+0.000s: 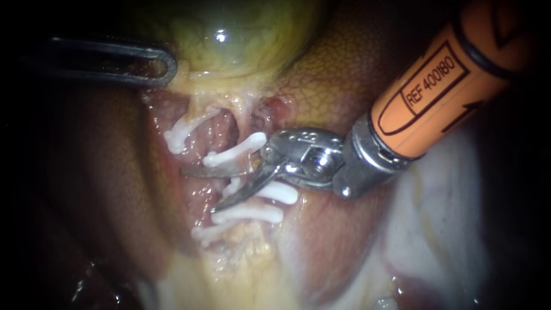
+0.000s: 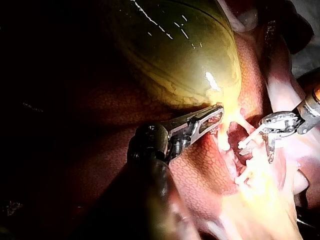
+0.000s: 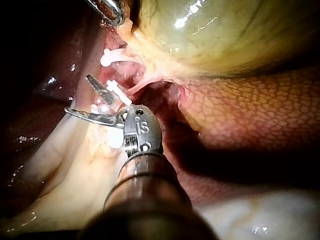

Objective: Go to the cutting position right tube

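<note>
My right instrument point(image 1: 198, 189) comes in from the upper right and ends in two thin blades. They stand open around the right tube point(image 1: 240, 175), between the white clip point(image 1: 235, 150) above and the white clip point(image 1: 279, 192) below. The right wrist view shows its spread blades point(image 3: 82, 97) with a clip point(image 3: 118, 93) lying between them. Further clips point(image 1: 247, 213) sit lower on this tube, and one clip point(image 1: 182, 135) sits on the left tube. My left instrument point(image 1: 163, 66) is shut on the lower edge of the yellow-green gallbladder point(image 1: 241, 40), also seen from its wrist camera point(image 2: 210, 120).
Brown liver point(image 1: 97, 189) lies left of the tubes and mottled liver point(image 1: 327, 86) to their upper right. Pale fatty tissue point(image 1: 436, 218) fills the lower middle. The orange shaft point(image 1: 442, 86) of my right instrument crosses the upper right.
</note>
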### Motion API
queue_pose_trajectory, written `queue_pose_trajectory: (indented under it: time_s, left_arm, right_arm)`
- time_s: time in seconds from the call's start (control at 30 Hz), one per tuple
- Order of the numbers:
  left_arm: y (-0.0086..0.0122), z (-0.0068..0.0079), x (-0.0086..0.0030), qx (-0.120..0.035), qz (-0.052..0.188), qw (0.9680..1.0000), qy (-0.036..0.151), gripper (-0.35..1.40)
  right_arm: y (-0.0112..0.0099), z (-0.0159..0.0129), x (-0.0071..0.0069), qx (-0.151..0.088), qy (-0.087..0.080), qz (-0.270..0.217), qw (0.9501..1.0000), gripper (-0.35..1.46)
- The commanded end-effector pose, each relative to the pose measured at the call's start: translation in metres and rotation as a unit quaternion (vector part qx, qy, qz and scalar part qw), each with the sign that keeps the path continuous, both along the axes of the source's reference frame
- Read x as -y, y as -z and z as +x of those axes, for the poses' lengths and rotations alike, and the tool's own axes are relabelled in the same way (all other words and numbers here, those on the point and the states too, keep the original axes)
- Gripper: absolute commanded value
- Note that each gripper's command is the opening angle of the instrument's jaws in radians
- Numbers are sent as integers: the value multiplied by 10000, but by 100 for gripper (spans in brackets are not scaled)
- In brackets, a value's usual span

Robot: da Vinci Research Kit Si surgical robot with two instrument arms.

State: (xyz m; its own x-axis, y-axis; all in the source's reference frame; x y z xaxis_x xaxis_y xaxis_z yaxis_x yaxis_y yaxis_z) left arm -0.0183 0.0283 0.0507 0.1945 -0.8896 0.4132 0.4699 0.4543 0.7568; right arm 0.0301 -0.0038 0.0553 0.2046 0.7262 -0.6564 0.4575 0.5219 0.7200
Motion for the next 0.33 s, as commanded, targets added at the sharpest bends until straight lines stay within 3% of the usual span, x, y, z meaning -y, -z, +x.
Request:
queue_pose_trajectory:
  time_s: [0.03, 0.33]
  left_arm:
    - [0, 0, 0, 3, -1, 10000, -2, -35]
    - [0, 0, 0, 4, -1, 10000, -3, -35]
  right_arm:
    - [-1, 0, 0, 2, 5, 0, 10000, 83]
    - [-2, 0, 0, 10, -6, -3, 10000, 81]
